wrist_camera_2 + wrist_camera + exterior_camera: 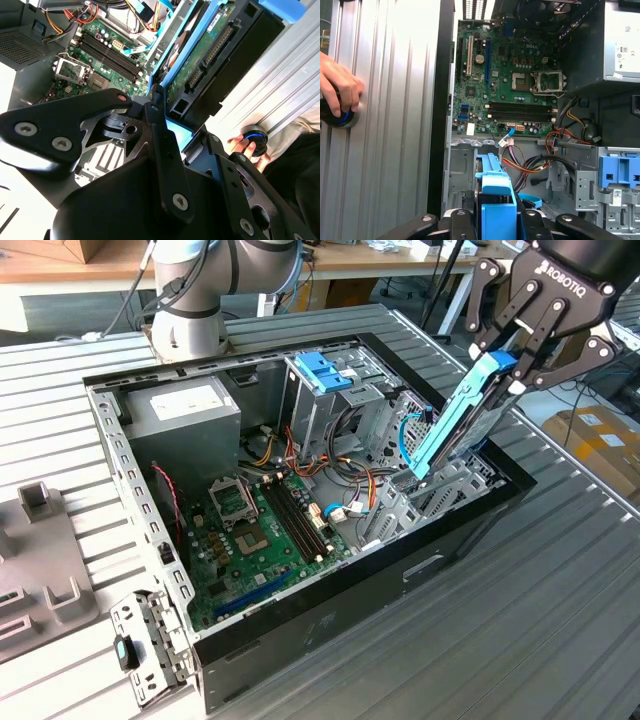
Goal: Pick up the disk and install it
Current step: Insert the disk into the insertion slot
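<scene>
The disk [455, 425] is a flat drive in blue carrier rails. It stands steeply tilted, its lower end down in the metal drive bay [440, 490] at the exterior view's right end of the open computer case [330, 615]. My gripper [505, 365] is shut on the disk's upper blue end. In the second wrist view the disk [210, 55] shows its green circuit side, with my black fingers [155, 115] clamped on its edge. The blue carrier end [495, 197] sits between my fingers in the first wrist view.
Inside the case lie the green motherboard [255, 530], the grey power-supply box [185, 410], a light-blue latch on a metal cage [325, 375] and loose cables [345, 490]. A person's hand [337, 85] rests on a black knob on the ribbed table beside the case.
</scene>
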`<state>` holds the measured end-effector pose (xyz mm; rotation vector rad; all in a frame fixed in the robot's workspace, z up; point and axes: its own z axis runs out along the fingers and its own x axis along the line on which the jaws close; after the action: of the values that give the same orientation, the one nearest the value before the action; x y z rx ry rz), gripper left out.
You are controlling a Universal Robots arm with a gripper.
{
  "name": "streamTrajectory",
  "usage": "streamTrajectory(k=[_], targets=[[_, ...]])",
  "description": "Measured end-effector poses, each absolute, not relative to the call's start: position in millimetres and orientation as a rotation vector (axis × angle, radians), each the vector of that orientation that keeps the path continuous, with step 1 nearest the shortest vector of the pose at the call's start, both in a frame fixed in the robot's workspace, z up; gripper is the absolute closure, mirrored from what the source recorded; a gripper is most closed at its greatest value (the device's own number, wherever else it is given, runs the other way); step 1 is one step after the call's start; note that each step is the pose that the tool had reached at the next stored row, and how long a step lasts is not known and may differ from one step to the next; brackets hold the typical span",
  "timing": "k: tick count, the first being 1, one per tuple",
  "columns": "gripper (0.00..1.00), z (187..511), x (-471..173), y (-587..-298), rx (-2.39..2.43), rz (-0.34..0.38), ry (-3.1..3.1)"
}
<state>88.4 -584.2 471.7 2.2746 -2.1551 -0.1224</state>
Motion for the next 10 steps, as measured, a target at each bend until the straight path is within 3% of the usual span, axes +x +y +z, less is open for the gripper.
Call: streamTrajectory(k=[10], targets=[[0.63,470.0,87.4,-584.2,2.275,-0.122,-2.155]])
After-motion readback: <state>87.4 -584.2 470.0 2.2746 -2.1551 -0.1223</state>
